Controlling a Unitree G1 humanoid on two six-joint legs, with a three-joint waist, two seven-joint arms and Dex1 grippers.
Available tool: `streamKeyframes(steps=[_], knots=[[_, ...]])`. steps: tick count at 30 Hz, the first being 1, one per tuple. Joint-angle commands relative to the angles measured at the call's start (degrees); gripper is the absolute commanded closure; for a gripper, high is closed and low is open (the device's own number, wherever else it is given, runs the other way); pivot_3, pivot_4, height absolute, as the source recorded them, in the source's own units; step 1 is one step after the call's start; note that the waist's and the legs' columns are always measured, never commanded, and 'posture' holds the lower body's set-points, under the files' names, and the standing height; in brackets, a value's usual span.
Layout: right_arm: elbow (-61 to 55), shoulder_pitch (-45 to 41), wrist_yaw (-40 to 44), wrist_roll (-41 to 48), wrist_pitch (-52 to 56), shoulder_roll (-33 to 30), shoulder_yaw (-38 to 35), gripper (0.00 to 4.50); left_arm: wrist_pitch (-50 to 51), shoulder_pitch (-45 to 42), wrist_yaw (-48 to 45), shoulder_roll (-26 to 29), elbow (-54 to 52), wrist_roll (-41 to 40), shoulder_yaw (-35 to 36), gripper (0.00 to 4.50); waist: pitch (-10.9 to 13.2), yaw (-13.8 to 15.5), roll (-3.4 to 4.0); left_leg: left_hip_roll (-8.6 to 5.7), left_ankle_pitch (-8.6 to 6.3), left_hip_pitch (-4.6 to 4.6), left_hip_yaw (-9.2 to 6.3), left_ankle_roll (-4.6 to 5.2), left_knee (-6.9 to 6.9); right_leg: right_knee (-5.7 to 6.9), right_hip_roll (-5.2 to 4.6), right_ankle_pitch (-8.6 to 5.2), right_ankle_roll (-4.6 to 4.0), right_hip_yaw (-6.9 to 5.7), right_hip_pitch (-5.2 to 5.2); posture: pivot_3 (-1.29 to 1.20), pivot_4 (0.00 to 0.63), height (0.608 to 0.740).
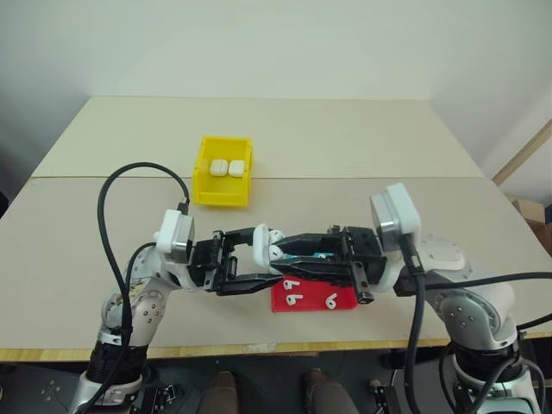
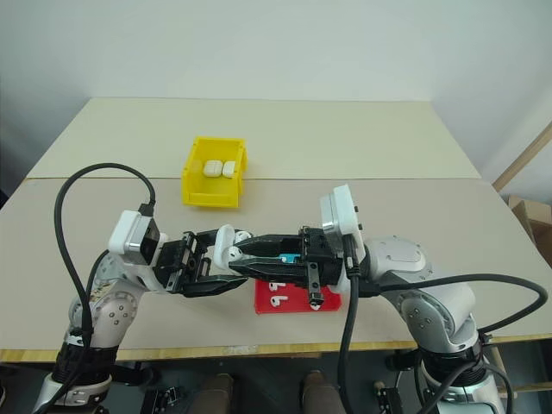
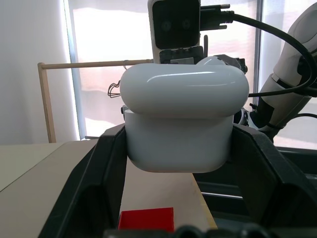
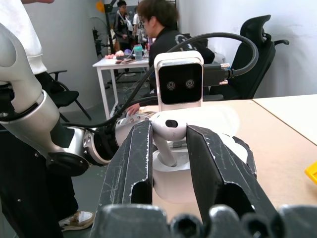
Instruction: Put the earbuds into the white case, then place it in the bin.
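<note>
Black fingers (image 4: 132, 168) of the right gripper (image 4: 167, 130) rise closest to the lens in the right wrist view, pinching one white earbud (image 4: 167, 130) by its head, stem pointing down into the open white case (image 4: 171, 181) just beyond the fingertips. That case sits clamped between the fingers of the left gripper (image 1: 266, 252), which are pressed tight against its two sides; in the left wrist view its lid (image 3: 184, 91) stands above the body, hinged open.

Seen from the head, the two grippers meet tip to tip above the near part of the table (image 1: 345, 138), left gripper pointing toward the right one and the right one pointing back at it. Directly below the meeting point lies a red tray (image 1: 314, 298), holding three loose earbuds (image 1: 291, 293). A small cyan object (image 1: 321, 254) shows between the right gripper's fingers, too hidden to identify.

Beyond the left gripper, farther out on the table, stands the yellow bin (image 1: 222, 172), with two closed white cases (image 1: 226, 167) lying side by side inside it.

Behind the left arm, in the right wrist view, people (image 4: 158, 29) sit at a desk.
</note>
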Motion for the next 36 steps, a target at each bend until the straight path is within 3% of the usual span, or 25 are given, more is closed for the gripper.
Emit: streamKeyframes(steps=[1,12,17,36], knots=[[-1.36,0.10,0.60,-0.04,-1.50,-0.36,0.25,3.23,-1.25,-0.19,-0.24,-0.22,-1.48,-0.67,0.63,1.67,0.00,0.00,0.00,0.00,0.00,0.00,0.00,0.00,0.00,0.00,0.00,0.00,0.00,0.00,0.00,0.00,0.150,0.740],[-1.25,0.26,0.24,-0.11,-1.73,-0.57,0.14,3.23,-1.20,-0.02,-0.64,-0.20,-1.46,-0.67,0.61,1.67,0.00,0.01,0.00,0.00,0.00,0.00,0.00,0.00,0.00,0.00,0.00,0.00,0.00,0.00,0.00,0.00,0.150,0.740],[-1.38,0.39,0.28,-0.31,-1.90,-0.50,0.30,1.99,-1.25,0.15,-0.76,-0.16,-1.43,-0.46,0.62,1.67,0.00,-0.02,0.00,0.00,0.00,0.00,0.00,0.00,0.00,0.00,0.00,0.00,0.00,0.00,0.00,0.00,0.150,0.740],[0.10,-0.17,0.17,3.28,-4.68,1.11,-4.36,1.99,-0.97,0.68,-0.85,-0.40,-1.48,-0.58,0.93,1.67,0.00,0.00,0.00,0.00,0.00,0.00,0.00,0.00,0.00,0.00,0.00,0.00,0.00,0.00,0.00,0.00,0.150,0.740]])
